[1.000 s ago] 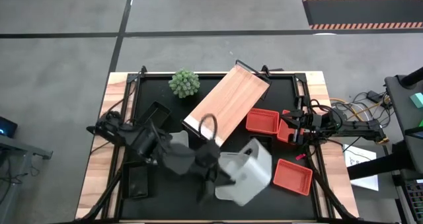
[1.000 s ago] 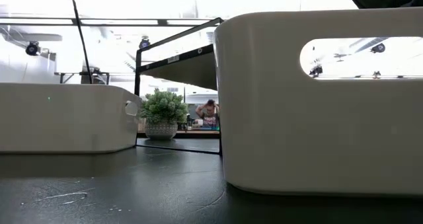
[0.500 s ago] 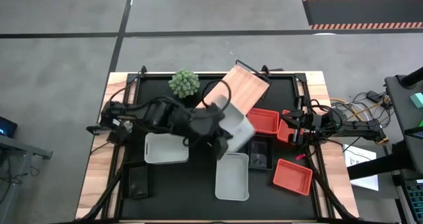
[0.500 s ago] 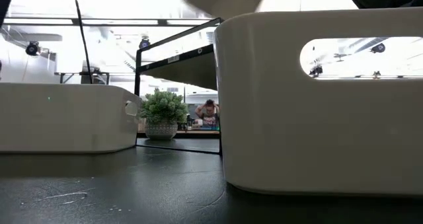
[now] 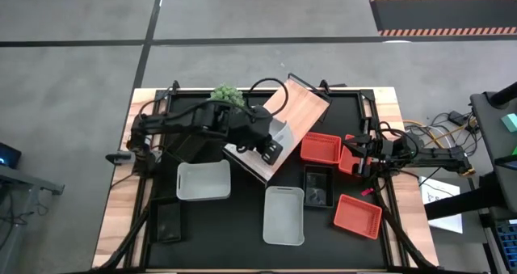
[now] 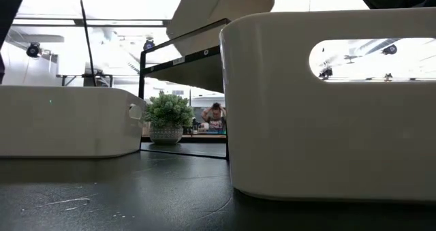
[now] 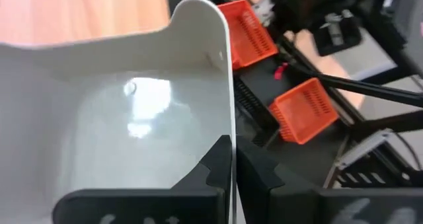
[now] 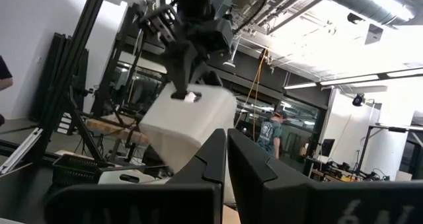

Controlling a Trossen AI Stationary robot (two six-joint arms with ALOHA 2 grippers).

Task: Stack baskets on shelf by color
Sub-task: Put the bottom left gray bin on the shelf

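Counting from the high view, three white baskets are seen: one [image 5: 203, 181] at 8 o'clock on the bench [image 5: 242, 242], one [image 5: 283, 216] at 6 o'clock, and a third [image 5: 284, 137] clamped by its wall in the closed left end effector [image 5: 271, 149] above the shelf [image 5: 279, 124] near the centre. Three orange-red baskets [image 5: 321, 148] are grouped around 3 to 4 o'clock, and a black basket [image 5: 317, 186] is set among them. The right end effector [image 5: 355, 157] is closed on nothing at 3 o'clock. A plant [image 5: 226, 92] is placed at 11 o'clock. A grey floor surrounds the black bench.
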